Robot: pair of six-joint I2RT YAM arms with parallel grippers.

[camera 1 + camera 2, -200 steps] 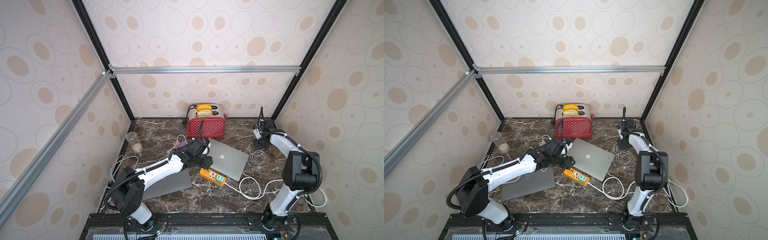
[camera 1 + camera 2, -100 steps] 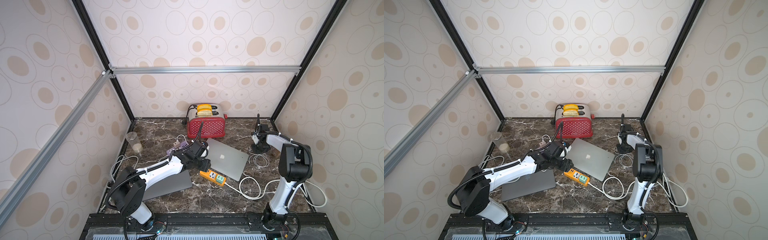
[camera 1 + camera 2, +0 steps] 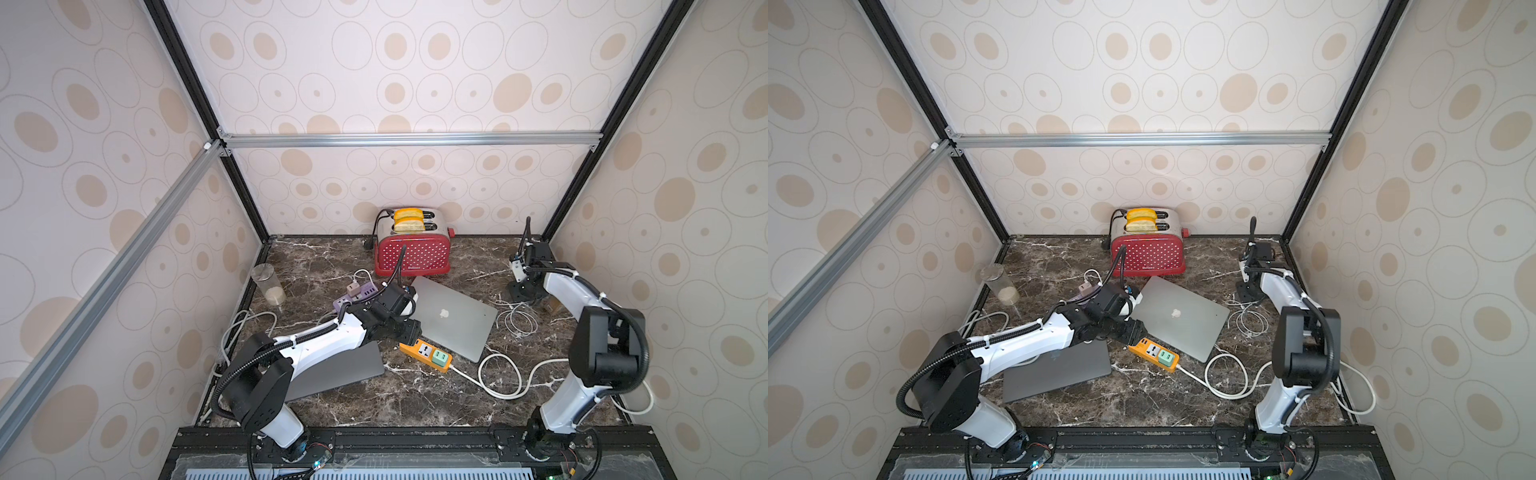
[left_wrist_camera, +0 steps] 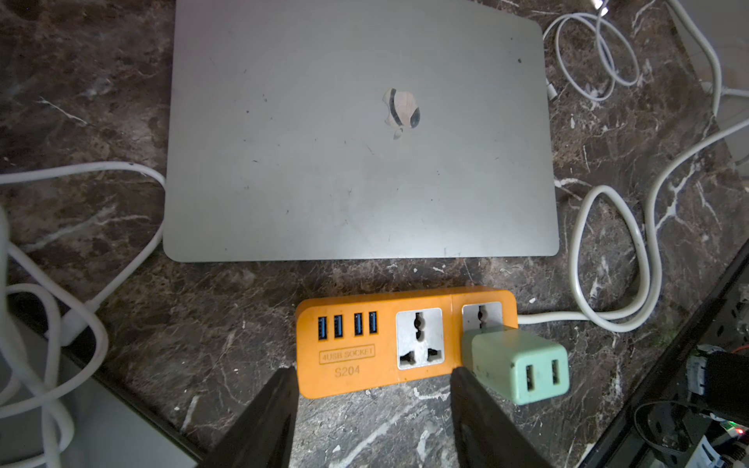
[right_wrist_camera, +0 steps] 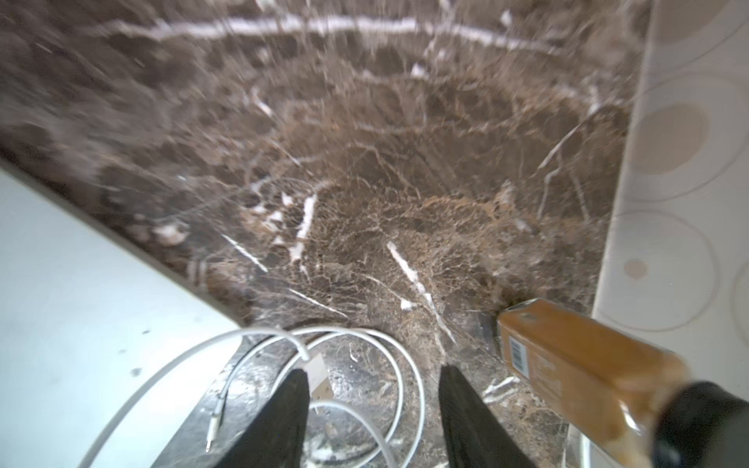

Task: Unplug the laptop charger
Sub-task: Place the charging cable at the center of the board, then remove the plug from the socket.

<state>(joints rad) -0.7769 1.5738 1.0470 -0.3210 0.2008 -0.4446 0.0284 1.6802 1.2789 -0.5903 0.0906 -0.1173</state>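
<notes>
The silver laptop [image 3: 453, 320] [image 3: 1179, 320] [image 4: 356, 133] lies shut in the middle of the marble table. The laptop charger's thin white cable [image 3: 517, 320] [image 3: 1250, 322] [image 5: 401, 364] is coiled on the table just right of the laptop. Its connector tip [image 5: 214, 425] lies free beside the laptop's edge [image 5: 60, 304]. My right gripper [image 5: 373, 372] [image 3: 521, 291] hovers open over that coil, holding nothing. My left gripper [image 4: 373, 372] [image 3: 409, 330] is open, its fingers either side of the orange power strip's [image 4: 405, 340] near end.
A green USB adapter [image 4: 514, 364] sits in the orange strip, whose thick white cord [image 3: 498, 374] loops right. A brown jar [image 5: 567, 364] lies by the right wall. A red toaster [image 3: 411, 253], glass [image 3: 268, 284], purple strip [image 3: 357, 293] and dark laptop [image 3: 336, 370] stand around.
My right gripper has gone from shut to open near the cable coil, and the right arm has shifted its pose a little. The left arm has barely moved.
</notes>
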